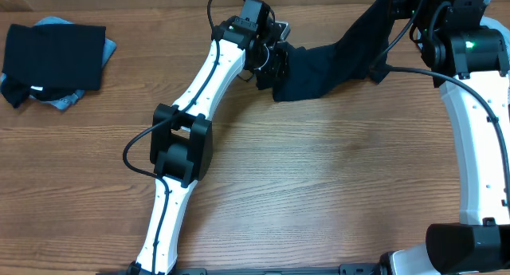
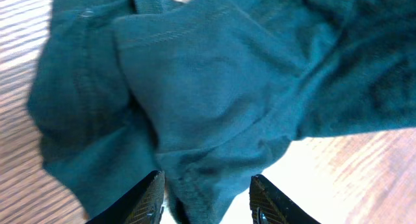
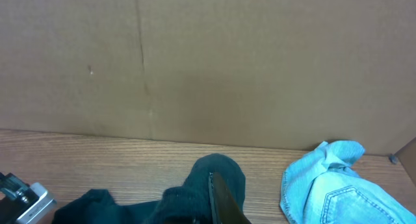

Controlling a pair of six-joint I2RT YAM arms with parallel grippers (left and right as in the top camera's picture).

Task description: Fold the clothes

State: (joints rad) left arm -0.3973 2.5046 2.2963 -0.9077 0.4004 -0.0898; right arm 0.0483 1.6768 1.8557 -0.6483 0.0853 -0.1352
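Note:
The dark navy shirt of the clothes hangs stretched from the table's far middle up to the far right. My right gripper is shut on a bunched part of the shirt and holds that end raised. My left gripper is over the shirt's low end. Its fingers stand apart with a hanging fold of cloth between them; the cloth touches the left finger only. In the overhead view my left gripper sits at the shirt's left edge.
A folded black garment lies on a blue piece at the far left. A pale denim piece lies to the right of my right gripper. A cardboard wall stands along the table's back edge.

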